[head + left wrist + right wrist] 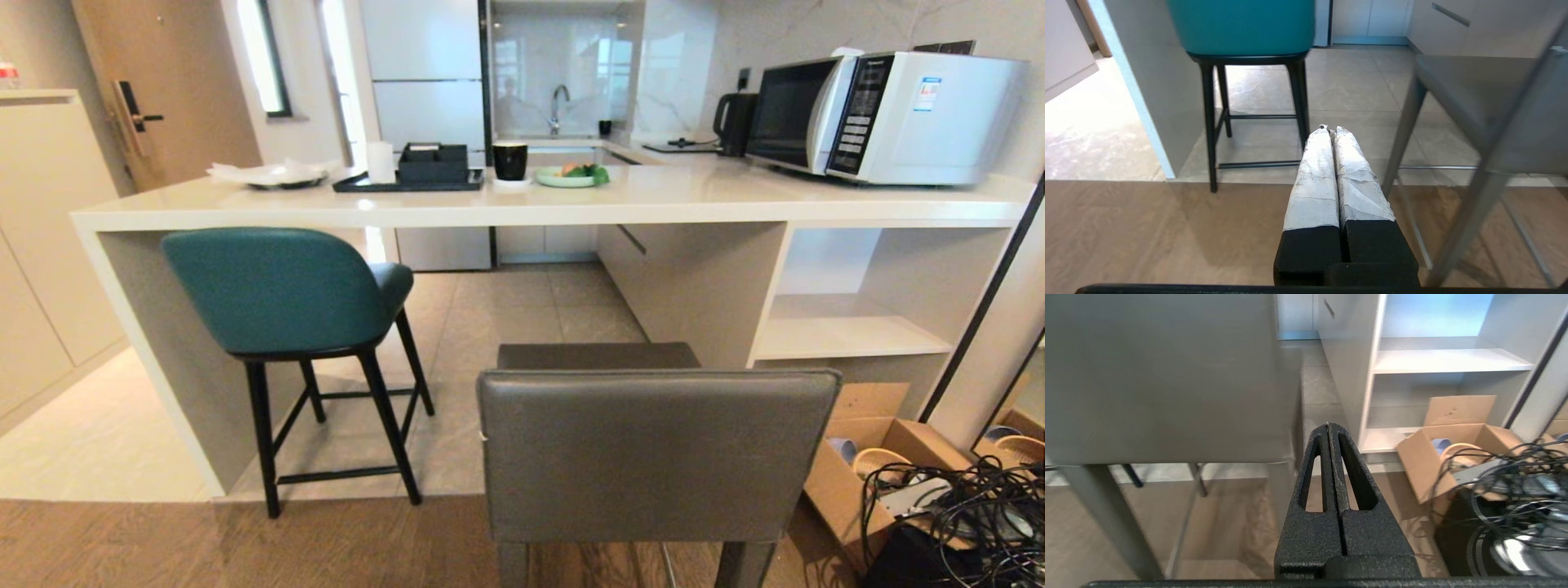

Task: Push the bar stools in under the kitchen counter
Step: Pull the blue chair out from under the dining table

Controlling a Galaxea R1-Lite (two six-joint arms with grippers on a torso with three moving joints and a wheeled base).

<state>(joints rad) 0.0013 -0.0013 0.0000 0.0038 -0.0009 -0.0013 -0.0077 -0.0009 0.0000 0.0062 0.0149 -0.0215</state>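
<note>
A teal bar stool with thin black legs stands at the left, partly under the kitchen counter, close to the counter's slab side leg. A boxy dark-grey bar stool stands nearer to me, out in front of the counter on the wood floor. Neither arm shows in the head view. My left gripper is shut and empty, low, between the teal stool and the grey stool. My right gripper is shut and empty, just right of the grey stool's back.
On the counter are a microwave, a kettle, a black mug, a green plate and a black tray. Open shelves fill the counter's right end. A cardboard box and tangled cables lie at the right.
</note>
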